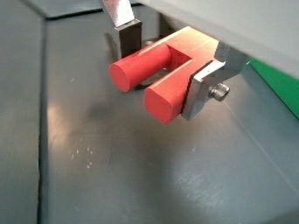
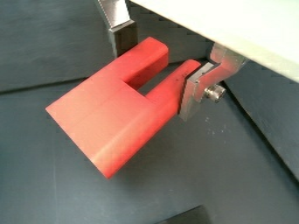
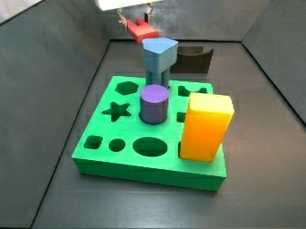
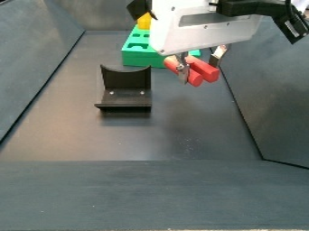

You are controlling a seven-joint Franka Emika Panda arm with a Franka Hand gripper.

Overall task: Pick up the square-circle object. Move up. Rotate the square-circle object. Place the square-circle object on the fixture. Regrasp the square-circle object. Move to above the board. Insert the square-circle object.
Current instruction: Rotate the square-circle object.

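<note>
1. My tool [image 1: 163, 66] is clamped on the square-circle object [image 1: 158, 77], one silver finger [image 1: 208, 83] pressed flat on each side of the red block. In both wrist views the block's two prongs stick out past the fingertips.

2. In a side view the red square-circle object [image 4: 201, 72] hangs clear above the dark bench [image 4: 145, 135], touching nothing but my fingers.

3. The fixture [image 4: 123, 88] stands on the bench to one side of the held block and lower than it, apart from it. Nothing rests on it.

4. The board [image 3: 143, 134] lies flat on the bench; in a side view its green edge [image 4: 139, 45] shows beyond the fixture, partly hidden by my arm's white housing [image 4: 200, 27].

5. Standing in the board are a purple cylinder [image 3: 153, 105] near its middle, a tall yellow-orange block [image 3: 207, 128] at a front corner, and a blue-grey pointed block [image 3: 159, 63] toward the back. Star, round and hexagon holes nearby remain unfilled.

6. In that side view, my tool [image 3: 141, 25] and the red piece sit behind the blue-grey block, which covers part of them.

7. A strip of green shows at the edge of a wrist view [image 1: 281, 87], just beyond my finger.
</note>
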